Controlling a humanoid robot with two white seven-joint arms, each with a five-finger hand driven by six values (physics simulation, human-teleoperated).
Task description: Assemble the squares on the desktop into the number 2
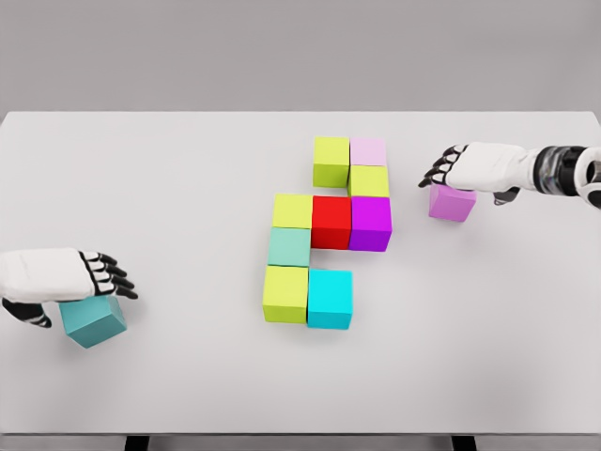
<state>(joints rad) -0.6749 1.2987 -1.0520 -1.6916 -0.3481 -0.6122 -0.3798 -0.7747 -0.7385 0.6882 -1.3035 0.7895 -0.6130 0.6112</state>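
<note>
Nine cubes form a partial 2 [324, 230] at desk [169, 169] centre; the left hand [66, 274] at 8 o'clock covers a teal cube [94, 321], the right hand [474, 167] at 2 o'clock a purple cube [451, 203], grips unclear, presumably for remaining cells.

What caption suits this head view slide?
Each robot hand, left on teal cube, right on purple cube, flanks unfinished block 2.

Cubes on worktop [141, 188]: eleven. Nine joined at centre — four lime [331, 161], one pale pink [368, 151], red [331, 222], magenta [370, 224], mint [288, 246], cyan [330, 299]. Two strays (under hands): teal [92, 321] at 8 o'clock, violet [452, 202] at 2 o'clock.
</note>
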